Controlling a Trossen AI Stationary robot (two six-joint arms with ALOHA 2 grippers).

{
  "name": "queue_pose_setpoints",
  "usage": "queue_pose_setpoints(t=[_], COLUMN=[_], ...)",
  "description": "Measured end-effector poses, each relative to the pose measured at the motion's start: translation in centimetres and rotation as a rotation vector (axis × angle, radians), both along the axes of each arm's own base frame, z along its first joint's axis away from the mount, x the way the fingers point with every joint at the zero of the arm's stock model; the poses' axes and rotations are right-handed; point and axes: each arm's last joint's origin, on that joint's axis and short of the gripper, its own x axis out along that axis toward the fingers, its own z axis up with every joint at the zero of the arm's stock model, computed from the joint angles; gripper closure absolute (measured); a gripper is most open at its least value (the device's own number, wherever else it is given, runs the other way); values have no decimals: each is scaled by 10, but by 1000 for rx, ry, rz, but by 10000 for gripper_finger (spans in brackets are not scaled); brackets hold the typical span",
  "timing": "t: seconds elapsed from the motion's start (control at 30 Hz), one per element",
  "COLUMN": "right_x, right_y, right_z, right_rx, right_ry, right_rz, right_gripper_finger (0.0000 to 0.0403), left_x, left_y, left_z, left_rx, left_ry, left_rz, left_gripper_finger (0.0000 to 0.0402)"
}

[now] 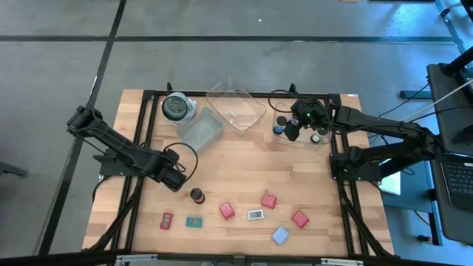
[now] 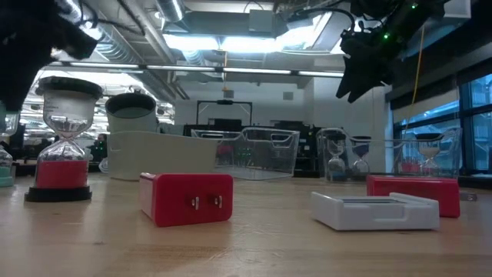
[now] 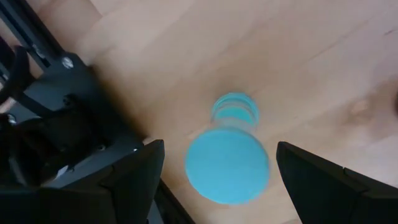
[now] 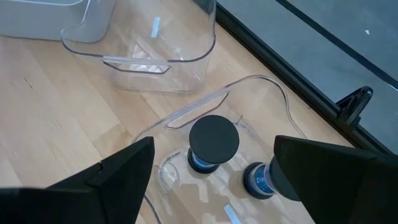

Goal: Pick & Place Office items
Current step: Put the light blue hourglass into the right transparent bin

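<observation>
a pale wooden surface (image 1: 244,174) on a black frame stands on a grey floor; the low view looks past it into a lit workshop. the right end effector (image 1: 294,127) hangs above the far right corner, over a clear tray (image 4: 249,87) that already holds small hourglass timers; the right wrist view shows two of them, black-capped with blue sand (image 4: 213,144), between its widely parted fingers, which hold nothing. the left end effector (image 1: 177,179) is low over the near left part of the surface, fingers also spread wide and empty. in the left wrist view it straddles a teal-capped hourglass (image 3: 229,155), which seems to stand under it, not yet gripped.

the rest is unsorted. a red-based hourglass (image 1: 197,196) stands just beside the left end effector. along the near edge lie red blocks (image 1: 227,211), a white flat piece (image 1: 255,215), a teal one (image 1: 194,222), a small red one (image 1: 166,220) and a pale-blue one (image 1: 280,235). one more clear tray, a grey bin and a round jar (image 1: 177,107) sit at the far side, apparently empty of items. by my reading, a few timers are placed and most of the work remains.
</observation>
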Motion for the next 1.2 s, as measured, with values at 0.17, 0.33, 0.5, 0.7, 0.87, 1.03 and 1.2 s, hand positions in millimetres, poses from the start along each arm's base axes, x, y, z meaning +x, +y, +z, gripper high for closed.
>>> queue_pose_setpoints(t=[0.17,0.33,0.5,0.7,0.87,1.03,1.2], right_x=[0,0,0,1,1,1,1], right_y=[0,0,0,0,0,0,0], right_z=[0,0,0,0,0,0,0], right_rx=[-1,-1,-1,-4,-3,6,6], right_ry=[1,1,1,-7,-7,-15,-15], right_rz=[3,2,2,2,1,-11,-11], right_gripper_finger=[69,69,69,69,69,69,69], left_x=[-2,-3,-4,-6,-5,-5,-3], left_y=[0,1,0,1,2,2,4], left_z=[-16,-19,-18,-15,-14,-14,-12], left_rx=[-31,-30,-55,-65,-66,-63,-43], left_ry=[1,6,9,-9,-15,-17,-35], left_rz=[3,-5,-2,-2,2,2,10], left_gripper_finger=[93,93,100,142,191,204,204])
